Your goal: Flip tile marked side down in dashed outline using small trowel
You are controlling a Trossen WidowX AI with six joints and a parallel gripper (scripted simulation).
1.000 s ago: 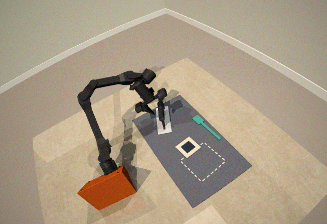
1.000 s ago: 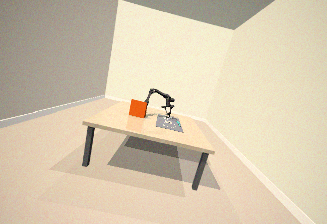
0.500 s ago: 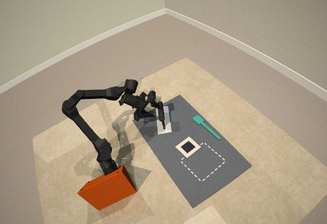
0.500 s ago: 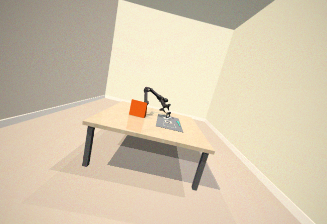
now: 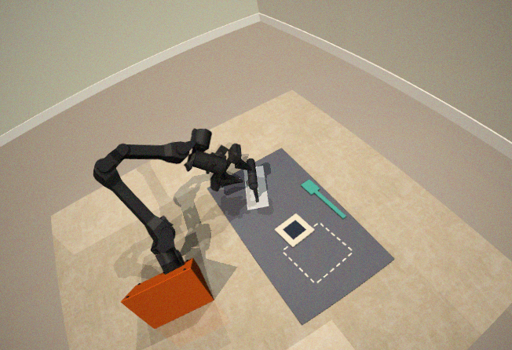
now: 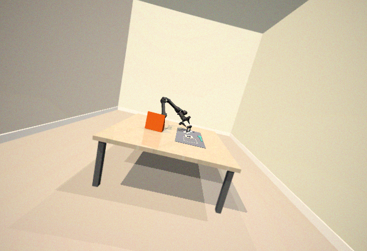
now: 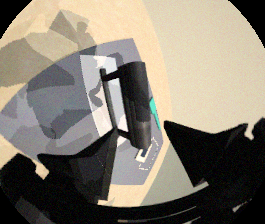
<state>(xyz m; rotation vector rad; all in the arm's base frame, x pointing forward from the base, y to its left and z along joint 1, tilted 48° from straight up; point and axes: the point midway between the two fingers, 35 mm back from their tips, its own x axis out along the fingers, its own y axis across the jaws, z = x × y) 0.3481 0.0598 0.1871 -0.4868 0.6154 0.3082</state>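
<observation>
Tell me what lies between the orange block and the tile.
From the orange block to the tile, the top view shows tabletop partly in shadow, then grey mat.

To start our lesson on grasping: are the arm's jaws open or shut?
Open. The wrist view shows the two fingers of the jaws spread apart, with nothing pinched between their tips.
</observation>
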